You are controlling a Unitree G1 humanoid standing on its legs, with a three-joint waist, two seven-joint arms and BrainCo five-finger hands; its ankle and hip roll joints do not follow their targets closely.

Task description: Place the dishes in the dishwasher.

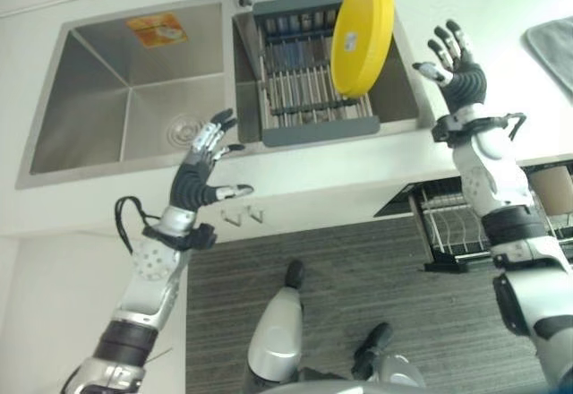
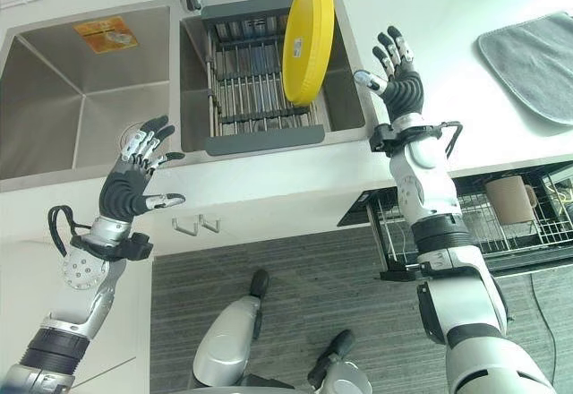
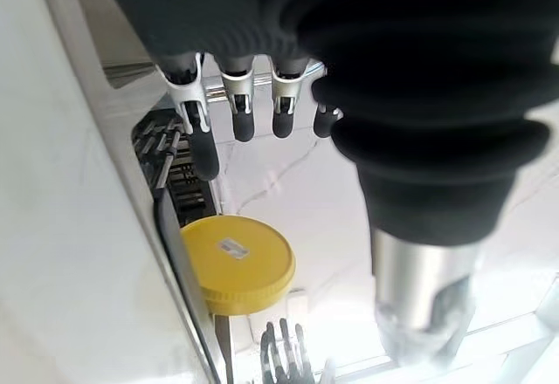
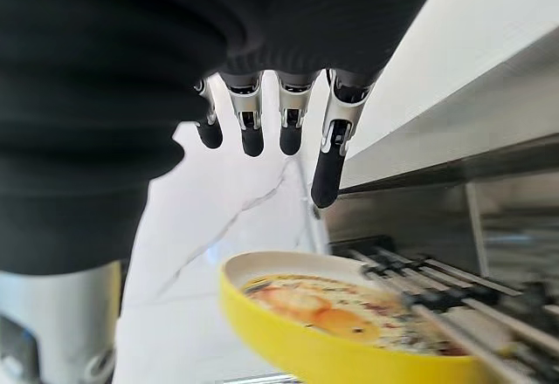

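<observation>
Nearest, at the right, the dishwasher rack (image 2: 501, 224) stands pulled out under the bench (image 2: 295, 184). The left hand (image 2: 134, 175) hovers over the bench's near edge, fingers spread, holding nothing. The right hand (image 2: 398, 76) is raised beside the sink (image 2: 54, 72), fingers straight and empty. Farther, the yellow plate (image 2: 309, 40) stands on edge in the sink rack (image 2: 260, 98).

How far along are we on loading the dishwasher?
Barely started. The dishwasher rack is pulled out, holding what looks like a cup. The yellow plate stands on edge in the drying rack in the right sink basin. Both the left hand and right hand are open and empty. Left to do: grasp the plate and move it over.
</observation>
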